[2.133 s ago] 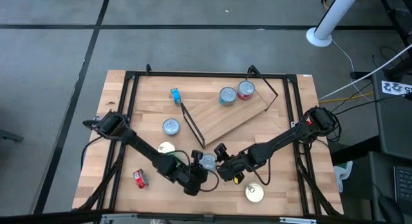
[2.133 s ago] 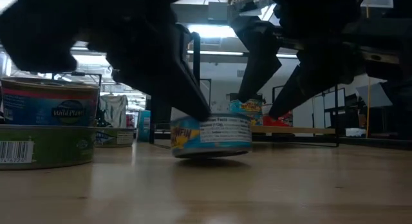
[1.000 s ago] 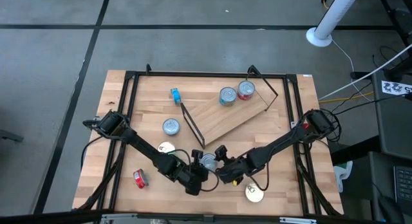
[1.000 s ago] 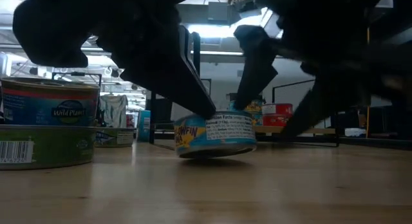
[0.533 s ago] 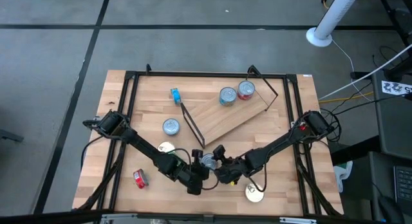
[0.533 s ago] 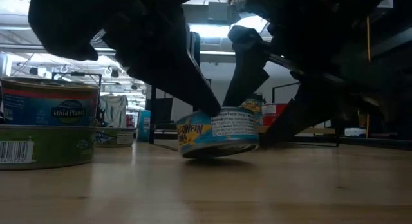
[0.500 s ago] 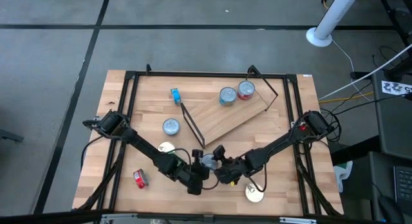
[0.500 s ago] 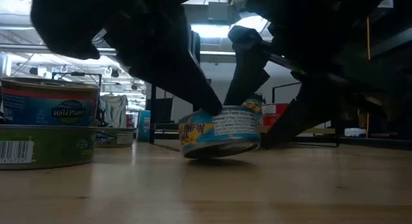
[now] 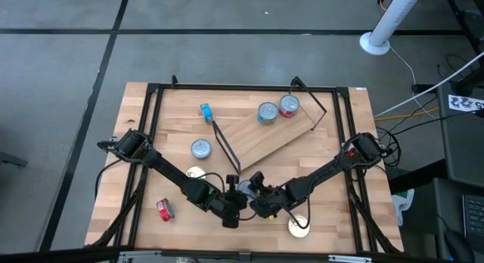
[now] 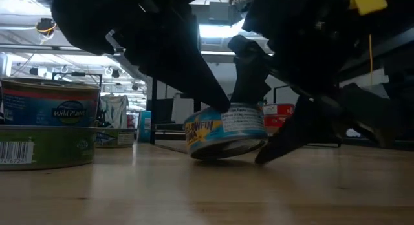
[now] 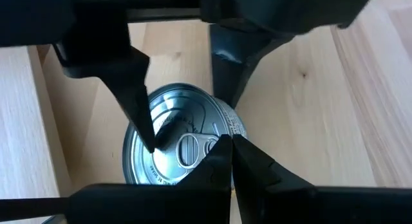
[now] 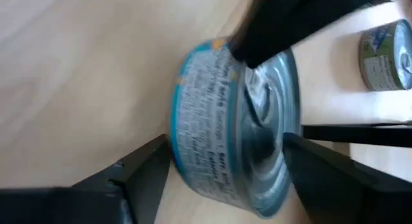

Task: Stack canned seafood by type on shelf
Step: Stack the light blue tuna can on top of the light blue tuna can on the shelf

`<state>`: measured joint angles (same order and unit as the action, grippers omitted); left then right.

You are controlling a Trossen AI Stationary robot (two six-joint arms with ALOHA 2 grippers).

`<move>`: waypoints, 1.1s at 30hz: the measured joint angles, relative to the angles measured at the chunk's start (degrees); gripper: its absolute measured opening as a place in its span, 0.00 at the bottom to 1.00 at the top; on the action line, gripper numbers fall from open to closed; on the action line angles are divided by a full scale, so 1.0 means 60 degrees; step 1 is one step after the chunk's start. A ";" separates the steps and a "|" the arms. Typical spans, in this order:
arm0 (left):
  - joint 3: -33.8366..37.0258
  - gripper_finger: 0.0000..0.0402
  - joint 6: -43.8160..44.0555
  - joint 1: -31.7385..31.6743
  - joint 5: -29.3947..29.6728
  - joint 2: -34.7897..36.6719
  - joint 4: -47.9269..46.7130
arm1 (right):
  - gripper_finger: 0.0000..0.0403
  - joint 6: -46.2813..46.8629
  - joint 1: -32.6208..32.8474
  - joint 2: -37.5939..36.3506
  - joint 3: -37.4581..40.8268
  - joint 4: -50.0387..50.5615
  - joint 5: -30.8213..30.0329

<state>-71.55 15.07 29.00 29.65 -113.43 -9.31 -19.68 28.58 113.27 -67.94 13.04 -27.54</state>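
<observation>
Low view shows our blue tin [image 10: 226,130] now tipped up between the right gripper [image 12: 222,163]'s wide jaws, left gripper [image 11: 222,153] pinched shut atop its lid; it can be grasped, close to the shelf [image 9: 268,134].

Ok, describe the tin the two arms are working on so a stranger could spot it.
On the wooden table, look at the near edge where both arms meet. The blue tin sits between the right pincer and left pincer, tilted off the wood, unlike the flat tins nearby.
</observation>
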 joint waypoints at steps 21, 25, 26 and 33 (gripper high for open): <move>0.0000 0.10 0.0149 0.0007 -0.0153 0.0235 0.0750 | 0.37 -0.0222 0.0871 -0.0102 -0.0018 0.0336 -0.1233; -0.0007 0.24 0.0219 0.0006 -0.0146 0.0404 0.1049 | 0.35 -0.0180 0.0936 -0.0106 -0.0020 0.0388 -0.1291; -0.0035 0.27 0.0216 0.0018 -0.0146 0.0403 0.1025 | 0.34 -0.0173 0.0938 -0.0106 -0.0023 0.0440 -0.1337; -0.0444 0.39 -0.0595 0.0181 -0.0149 0.0401 0.0871 | 0.34 0.0801 0.1056 -0.0106 -0.0861 0.2714 -0.1233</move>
<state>-74.21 11.50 30.09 28.75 -111.02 -4.09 -14.88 34.92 112.64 -73.11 29.32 -34.94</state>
